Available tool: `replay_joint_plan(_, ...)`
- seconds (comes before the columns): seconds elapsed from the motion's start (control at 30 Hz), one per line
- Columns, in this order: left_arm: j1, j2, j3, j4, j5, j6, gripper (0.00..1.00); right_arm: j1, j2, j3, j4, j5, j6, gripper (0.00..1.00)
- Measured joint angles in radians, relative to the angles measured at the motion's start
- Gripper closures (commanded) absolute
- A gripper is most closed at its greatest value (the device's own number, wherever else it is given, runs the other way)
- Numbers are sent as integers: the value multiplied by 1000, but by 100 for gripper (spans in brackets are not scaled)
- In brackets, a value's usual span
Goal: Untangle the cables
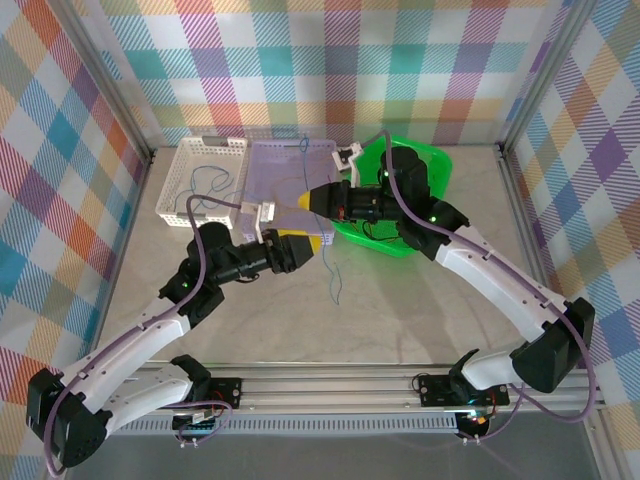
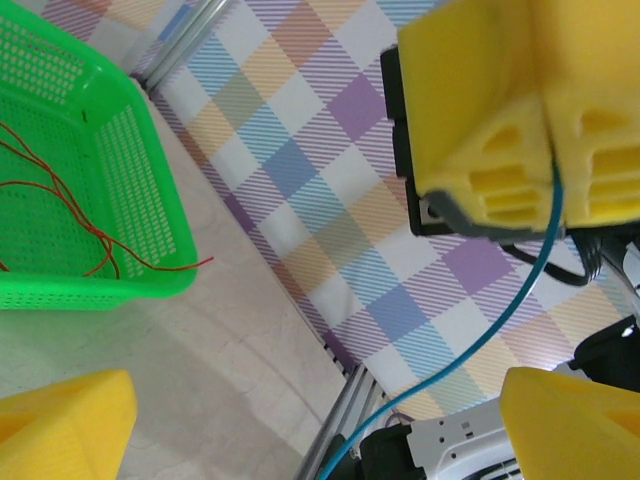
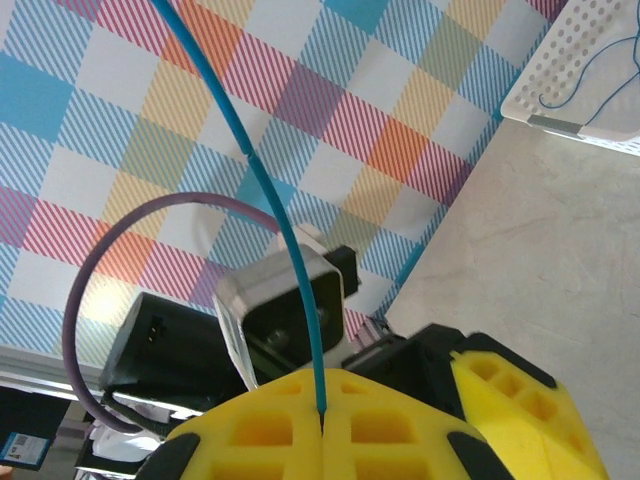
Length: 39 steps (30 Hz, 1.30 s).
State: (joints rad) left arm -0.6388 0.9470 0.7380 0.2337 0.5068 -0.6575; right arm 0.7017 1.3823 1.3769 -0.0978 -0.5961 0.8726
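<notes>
Just left of the green basket (image 1: 440, 165), my right gripper (image 3: 322, 412) pinches the blue cable (image 3: 270, 200), my left gripper (image 1: 300, 245) gaping beside it.

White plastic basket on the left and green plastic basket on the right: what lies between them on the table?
In the top view, a pale purple plastic basket lies between the white plastic basket and the green plastic basket.
</notes>
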Motion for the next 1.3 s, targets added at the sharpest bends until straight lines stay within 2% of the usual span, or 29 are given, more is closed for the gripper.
replay_joint_plan(0.23, -68, 0, -5, 13, -23, 1, 7, 6, 43, 17, 39, -8, 29, 100)
replay_joint_plan(0.33, -90, 1, -5, 13, -31, 10, 13, 13, 63, 18, 46, -8, 35, 100)
replay_joint_plan(0.4, -95, 7, -5, 14, -38, 17, 25, 16, 66, 18, 45, -8, 37, 100)
replay_joint_plan(0.47, -98, 15, -5, 13, -50, 17, 43, 18, 66, 18, 48, -9, 37, 100)
replay_joint_plan(0.67, -100, 24, -5, 13, -69, 25, 81, 19, 66, 18, 52, -11, 37, 100)
replay_joint_plan(0.73, -100, 24, -5, 11, -75, 23, 100, 19, 66, 18, 52, -11, 36, 100)
replay_joint_plan(0.93, -100, -10, -2, -44, -98, 43, 100, 19, 60, 8, 51, 8, 32, 100)
replay_joint_plan(1.17, -70, -79, 73, -253, -149, 98, 100, -65, -47, -112, 28, 79, 39, 73)
replay_joint_plan(1.3, 35, -94, 150, -380, -168, 131, 100, -150, -133, -209, 12, 134, 47, 60)
